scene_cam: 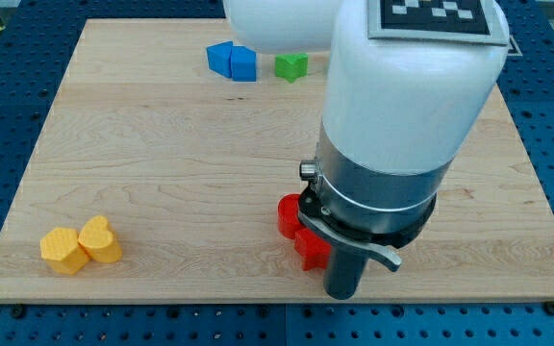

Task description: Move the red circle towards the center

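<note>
Two red blocks lie at the view's bottom, right of the middle, touching each other and partly hidden by the arm. The upper one (288, 215) looks rounded, like the red circle. The lower one (309, 249) is angular; its shape is unclear. My rod comes down just right of them, and my tip (343, 294) sits at the lower right of the lower red block, close to the board's bottom edge. The white and grey arm body (402, 106) hides the board behind it.
Two blue blocks (232, 61) touch each other at the view's top, with a green block (291, 65) just to their right. Two yellow blocks (81, 244) touch at the bottom left. The wooden board (162, 154) ends just below my tip.
</note>
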`<state>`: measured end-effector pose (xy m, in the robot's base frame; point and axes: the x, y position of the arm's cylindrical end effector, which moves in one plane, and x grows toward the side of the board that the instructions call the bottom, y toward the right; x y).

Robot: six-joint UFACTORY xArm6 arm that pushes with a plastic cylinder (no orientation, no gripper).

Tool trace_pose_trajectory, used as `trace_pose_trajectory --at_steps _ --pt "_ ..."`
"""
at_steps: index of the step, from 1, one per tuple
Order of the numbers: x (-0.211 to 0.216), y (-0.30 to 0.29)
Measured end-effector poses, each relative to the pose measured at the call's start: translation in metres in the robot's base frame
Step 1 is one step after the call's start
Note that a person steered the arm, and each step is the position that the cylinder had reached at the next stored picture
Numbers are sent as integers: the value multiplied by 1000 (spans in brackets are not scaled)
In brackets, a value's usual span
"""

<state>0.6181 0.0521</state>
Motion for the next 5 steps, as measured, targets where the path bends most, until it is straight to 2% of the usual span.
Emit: trace_pose_trajectory --at_steps 2,5 --pt "-3 -45" --pt "0 -35"
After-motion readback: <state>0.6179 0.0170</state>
